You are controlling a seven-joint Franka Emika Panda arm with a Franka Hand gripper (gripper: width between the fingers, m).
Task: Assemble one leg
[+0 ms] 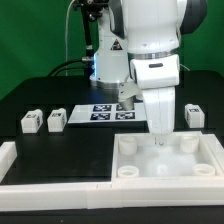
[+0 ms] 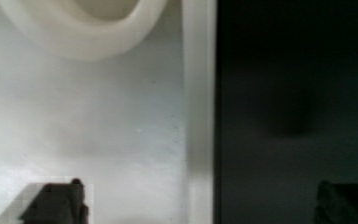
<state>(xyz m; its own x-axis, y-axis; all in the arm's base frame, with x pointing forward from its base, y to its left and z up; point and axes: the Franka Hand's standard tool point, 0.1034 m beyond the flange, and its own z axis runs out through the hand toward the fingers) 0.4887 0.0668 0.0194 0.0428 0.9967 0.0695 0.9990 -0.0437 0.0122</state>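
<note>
Three small white legs with black-and-white tags stand on the black table in the exterior view: two at the left (image 1: 31, 121) (image 1: 56, 119) and one at the right (image 1: 195, 116). My gripper (image 1: 160, 134) points straight down over the far rim of the large white tray (image 1: 128, 172), close above it. In the wrist view my gripper (image 2: 199, 203) is open, with its two dark fingertips (image 2: 55, 201) wide apart and nothing between them. Below it are the tray's flat floor (image 2: 105, 120), a round corner socket (image 2: 105, 22) and the dark table beyond the rim. No leg shows in the wrist view.
The marker board (image 1: 108, 112) lies flat behind the tray, near the arm's base. A low white L-shaped wall (image 1: 45, 172) runs along the front left. The tray has round sockets at its corners (image 1: 126, 146). Cables hang behind the arm.
</note>
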